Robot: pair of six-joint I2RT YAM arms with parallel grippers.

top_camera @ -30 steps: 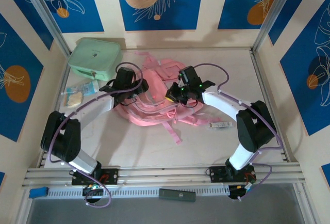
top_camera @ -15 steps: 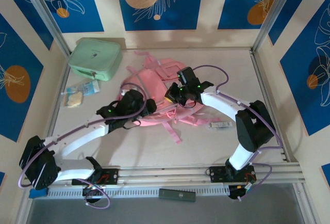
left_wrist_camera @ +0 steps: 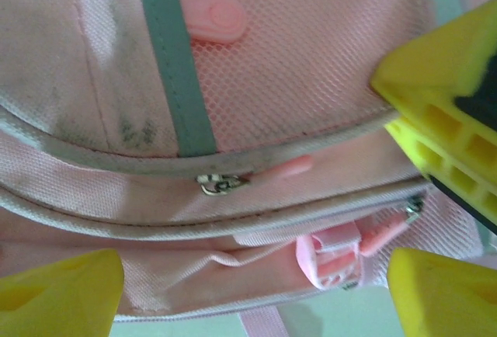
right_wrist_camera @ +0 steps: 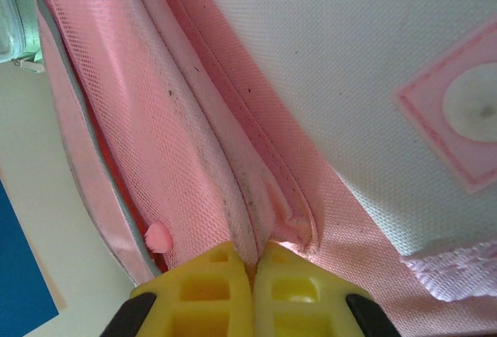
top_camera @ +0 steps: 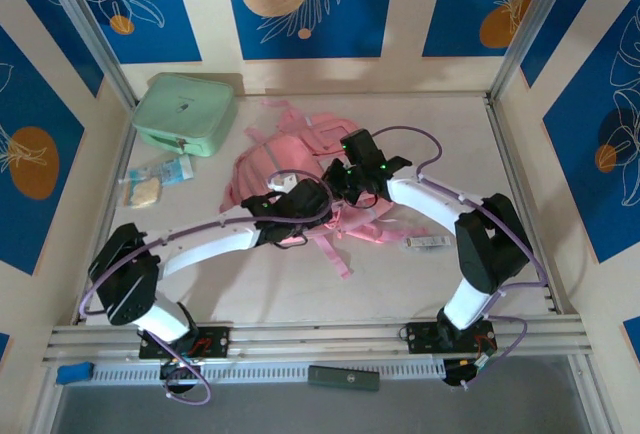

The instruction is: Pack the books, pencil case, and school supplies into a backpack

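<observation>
Two arms reach from the near rail across the table [top_camera: 400, 289] and meet over its middle. Nearest to us, on the right, a small whitish bar [top_camera: 427, 242] lies flat on the table, close to the backpack's right edge and, as far as we can tell, not touching it.

Next comes the left gripper [top_camera: 305, 202], low over the near part of the backpack [top_camera: 265, 159]. From its wrist we see its yellow fingers [left_wrist_camera: 62, 290] spread wide at the two lower corners, with nothing between them but the pink cloth below. Under it run a closed zip with a metal zip pull [left_wrist_camera: 221, 184] and a grey-green stripe [left_wrist_camera: 175, 81]. The right gripper's yellow fingers [left_wrist_camera: 439, 131] come in at the right edge of that view.

Just beyond, the right gripper [top_camera: 338, 186] sits on the backpack's middle. In its own wrist view the right gripper [right_wrist_camera: 254, 275] has its fingers pressed together on a raised pink seam of the backpack [right_wrist_camera: 349, 81]. The view is too close for us to say how much cloth they pinch.

The backpack lies flat in the middle of the table, with straps [top_camera: 335, 252] trailing toward us. At the left edge lies a clear packet [top_camera: 155, 179], and behind it, in the far-left corner, a mint-green case [top_camera: 185, 112].
</observation>
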